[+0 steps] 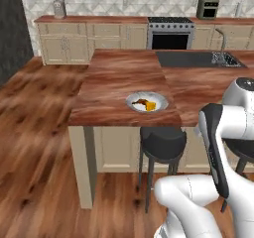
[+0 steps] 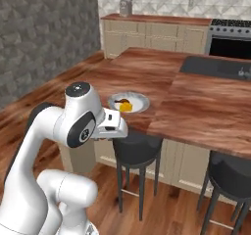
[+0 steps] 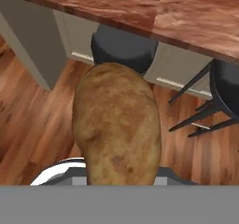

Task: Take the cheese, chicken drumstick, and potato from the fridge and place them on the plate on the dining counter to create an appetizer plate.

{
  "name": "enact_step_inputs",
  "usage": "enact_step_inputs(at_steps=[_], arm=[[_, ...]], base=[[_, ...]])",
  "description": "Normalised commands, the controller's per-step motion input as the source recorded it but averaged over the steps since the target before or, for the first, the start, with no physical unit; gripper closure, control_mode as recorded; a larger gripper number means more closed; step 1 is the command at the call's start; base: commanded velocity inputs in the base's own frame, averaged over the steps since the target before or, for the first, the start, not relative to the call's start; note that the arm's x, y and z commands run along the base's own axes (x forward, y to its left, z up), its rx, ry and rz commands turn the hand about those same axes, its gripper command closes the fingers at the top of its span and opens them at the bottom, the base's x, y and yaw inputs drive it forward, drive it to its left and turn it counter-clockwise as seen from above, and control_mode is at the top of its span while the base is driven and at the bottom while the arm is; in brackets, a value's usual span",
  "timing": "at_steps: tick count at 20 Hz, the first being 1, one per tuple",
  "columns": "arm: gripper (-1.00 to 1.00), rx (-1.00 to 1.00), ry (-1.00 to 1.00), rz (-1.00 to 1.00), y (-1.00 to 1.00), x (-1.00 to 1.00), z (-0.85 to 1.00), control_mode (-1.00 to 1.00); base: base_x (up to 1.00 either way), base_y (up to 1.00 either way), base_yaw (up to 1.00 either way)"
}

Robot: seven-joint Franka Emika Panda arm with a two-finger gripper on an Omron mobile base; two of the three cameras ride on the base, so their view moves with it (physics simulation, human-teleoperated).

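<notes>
On the glossy tabletop of the dining counter [image 1: 124, 83], near its front edge, the plate [image 1: 135, 99] already carries the cheese [image 1: 150, 105] with the darker chicken drumstick [image 1: 140, 103] touching it at about 9 o'clock. Two of the three foods therefore look delivered. The potato [image 3: 117, 129] is clamped in the pincer, whose fingertips are hidden behind it, and hangs low over the wooden floor in front of a dark stool [image 3: 122, 50], with the plate's rim up at 12 o'clock in the hand view. Remaining, by my judgement: lift the potato and set it down on the plate.
</notes>
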Motion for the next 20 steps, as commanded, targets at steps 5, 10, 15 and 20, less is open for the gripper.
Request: enact_step_inputs(at_steps=[5, 10, 15, 20], arm=[[1.0, 0.0, 0.0, 0.0, 0.0, 0.0, 0.0, 1.0], [1.0, 0.0, 0.0, 0.0, 0.0, 0.0, 0.0, 1.0], [1.0, 0.0, 0.02, -0.15, 0.02, 0.8, 0.0, -1.0], [1.0, 0.06, 0.0, 0.0, -0.01, 1.0, -0.03, -1.0]], base=[[1.0, 0.6, -0.36], [1.0, 0.38, -0.31], [0.2, 0.04, -0.06], [0.0, 0.0, 0.0]])
